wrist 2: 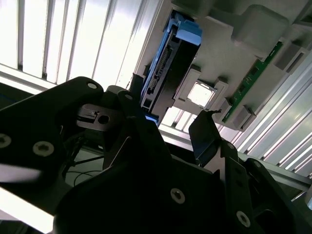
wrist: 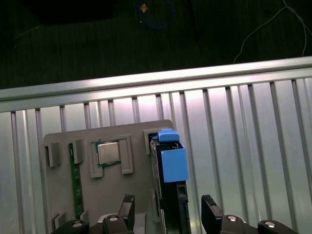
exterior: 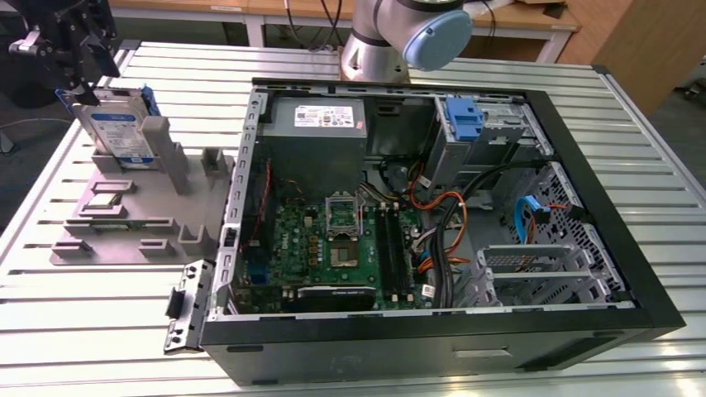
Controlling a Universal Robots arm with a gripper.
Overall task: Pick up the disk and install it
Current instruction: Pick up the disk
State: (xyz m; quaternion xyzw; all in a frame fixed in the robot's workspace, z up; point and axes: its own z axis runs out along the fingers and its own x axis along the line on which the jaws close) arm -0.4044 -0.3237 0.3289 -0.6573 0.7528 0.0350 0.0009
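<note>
Claw point(wrist: 168, 200) open, fingers straddling disk point(wrist: 171, 165) | disk upright in grey holder point(exterior: 121, 223), ten o'clock in exterior view | I judge nothing lifted; install into case point(exterior: 441, 341) undone.

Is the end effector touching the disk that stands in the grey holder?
Apart. In the first wrist view the end effector straddles the disk, open, with a visible gap between the disk and each fingertip.

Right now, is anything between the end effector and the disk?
Nothing. In the first wrist view the open end effector flanks the disk, which stands on edge in its grey holder, with only bare gaps on either side.
</note>
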